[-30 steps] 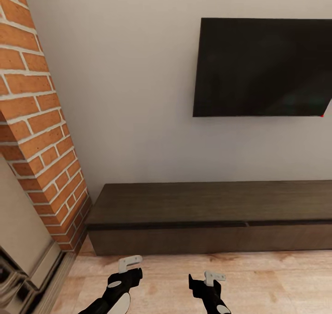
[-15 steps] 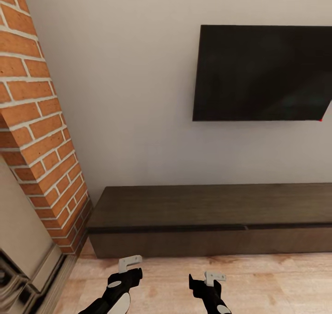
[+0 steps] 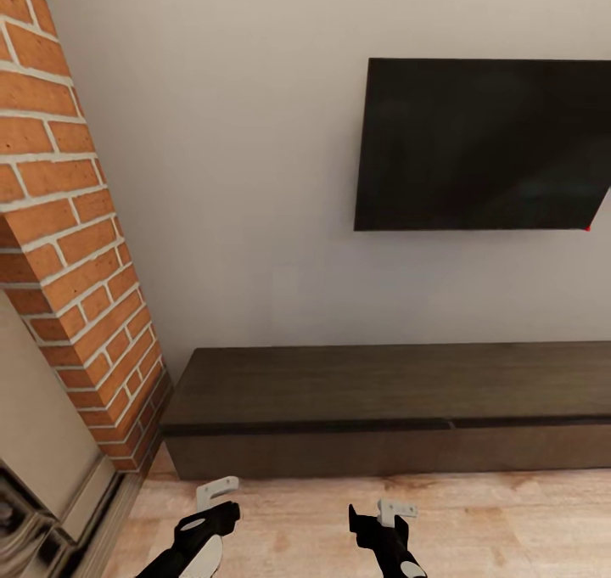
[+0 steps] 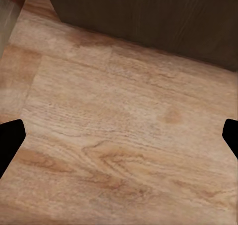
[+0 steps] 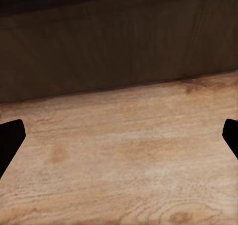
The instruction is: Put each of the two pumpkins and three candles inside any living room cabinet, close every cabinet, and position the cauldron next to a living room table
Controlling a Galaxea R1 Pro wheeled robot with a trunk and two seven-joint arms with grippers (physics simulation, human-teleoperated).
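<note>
The cabinet [image 3: 390,408] stands closed against the wall under the television [image 3: 484,145], beside the brick column [image 3: 68,247]. Both the left gripper [image 4: 119,136] and right gripper [image 5: 119,136] hang over the wooden floor [image 3: 492,519], fingers wide apart, holding nothing.

A flat black television [image 3: 484,145] hangs on the plain pale wall [image 3: 246,179]; red brick column [image 3: 68,247] left, light wood-plank floor [image 3: 492,519] below.

Even, bright diffuse light, soft shadow under the cabinet [image 3: 390,408], wrist views softly blurred, no glare
</note>
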